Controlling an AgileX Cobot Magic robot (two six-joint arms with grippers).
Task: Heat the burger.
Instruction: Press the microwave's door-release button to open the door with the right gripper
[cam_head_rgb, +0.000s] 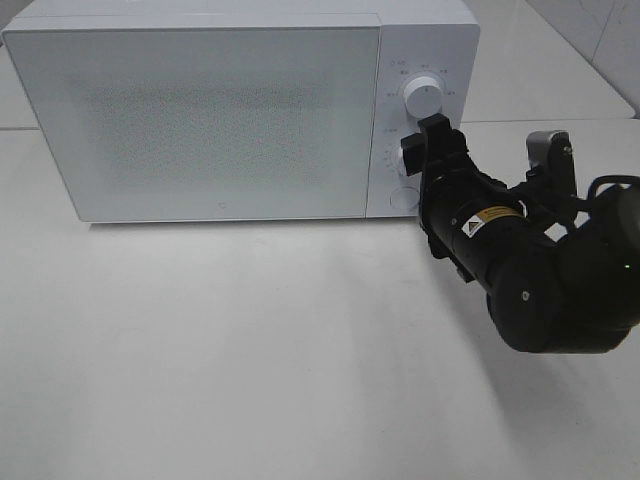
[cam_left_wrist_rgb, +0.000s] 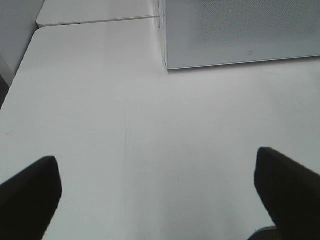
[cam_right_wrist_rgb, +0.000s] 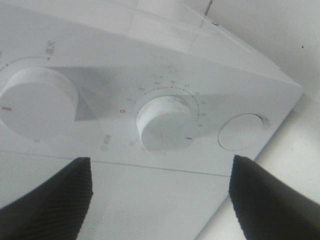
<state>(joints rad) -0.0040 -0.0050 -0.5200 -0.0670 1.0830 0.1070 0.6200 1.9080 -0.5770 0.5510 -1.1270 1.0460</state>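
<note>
Microwave fills the upper frame of the high view, door shut. The burger shows nowhere, so I judge it is inside. Right gripper sits at the panel, middle right, under the upper knob.

Left wrist view: left gripper spread wide over the table, holding nothing.

Right wrist view: jaws apart, wider than the centre dial and clear of it. A finger grazing the dial could shift the time, and one bumping the round button might pop the door.
</note>
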